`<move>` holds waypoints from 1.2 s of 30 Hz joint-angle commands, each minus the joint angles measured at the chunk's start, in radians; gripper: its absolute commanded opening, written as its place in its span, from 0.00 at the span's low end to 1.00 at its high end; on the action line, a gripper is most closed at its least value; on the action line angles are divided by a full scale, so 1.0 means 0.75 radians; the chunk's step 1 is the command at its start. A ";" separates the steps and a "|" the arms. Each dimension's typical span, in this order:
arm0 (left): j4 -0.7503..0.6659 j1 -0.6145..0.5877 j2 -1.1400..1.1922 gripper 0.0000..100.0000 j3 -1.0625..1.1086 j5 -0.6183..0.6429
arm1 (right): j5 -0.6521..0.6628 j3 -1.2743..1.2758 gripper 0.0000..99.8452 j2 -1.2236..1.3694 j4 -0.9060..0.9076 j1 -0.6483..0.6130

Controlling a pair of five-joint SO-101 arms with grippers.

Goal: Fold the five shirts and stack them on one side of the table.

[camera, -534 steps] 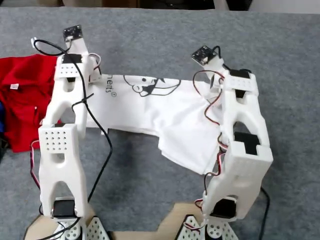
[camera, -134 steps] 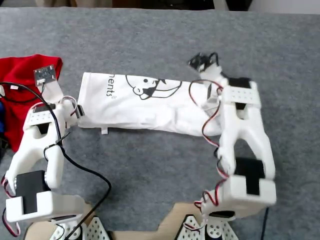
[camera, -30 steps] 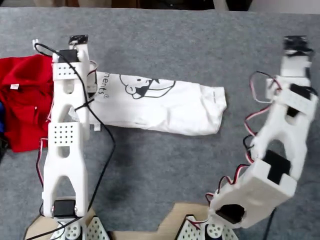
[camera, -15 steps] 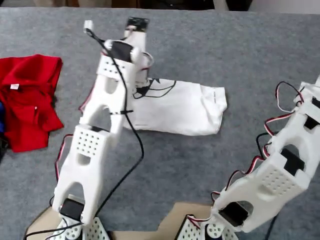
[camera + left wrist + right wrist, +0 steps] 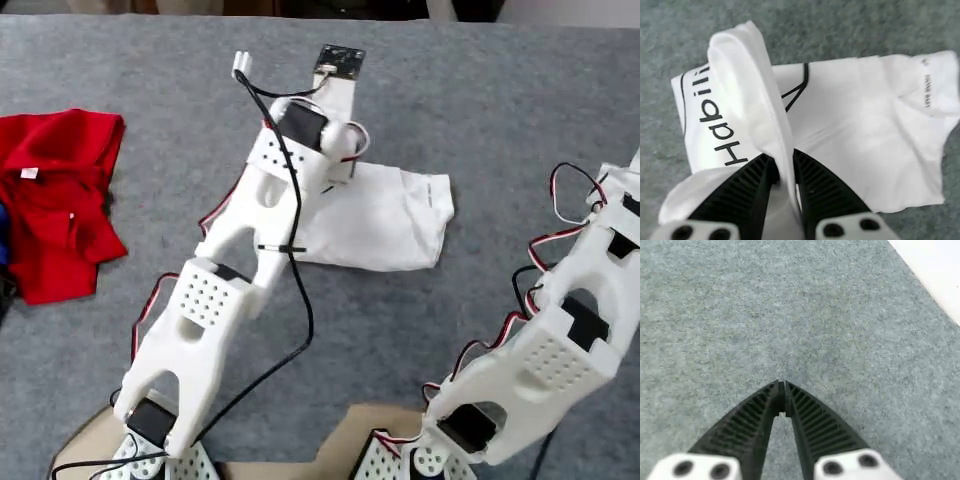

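Note:
A white shirt with black print point(image 5: 385, 220) lies mid-table, folded into a narrow band. My left gripper point(image 5: 782, 162) is shut on a raised fold of the white shirt point(image 5: 865, 130), holding its printed end up over the flat half. In the high view the left arm point(image 5: 270, 190) stretches diagonally across the shirt and hides its left part. A crumpled red shirt point(image 5: 60, 200) lies at the table's left side. My right gripper point(image 5: 781, 386) is shut on nothing, above bare grey mat. The right arm point(image 5: 570, 340) stands at the right edge.
Grey mat point(image 5: 480, 90) covers the table. A bit of blue cloth point(image 5: 3, 250) peeks in at the left edge beside the red shirt. A pale strip point(image 5: 935, 270) beyond the mat's border appears in the right wrist view.
The left arm has swung right, carrying the shirt's printed left end over toward its right half. The right arm drew back to the right edge and now holds still.

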 commanded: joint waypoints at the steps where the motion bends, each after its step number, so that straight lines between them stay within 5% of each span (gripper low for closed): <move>1: -0.102 0.037 -0.083 0.02 -0.039 0.076 | -0.008 -0.073 0.02 -0.005 -0.029 0.011; 36: -0.614 0.331 0.007 0.02 0.215 0.168 | -0.006 -0.073 0.02 -0.005 -0.029 0.015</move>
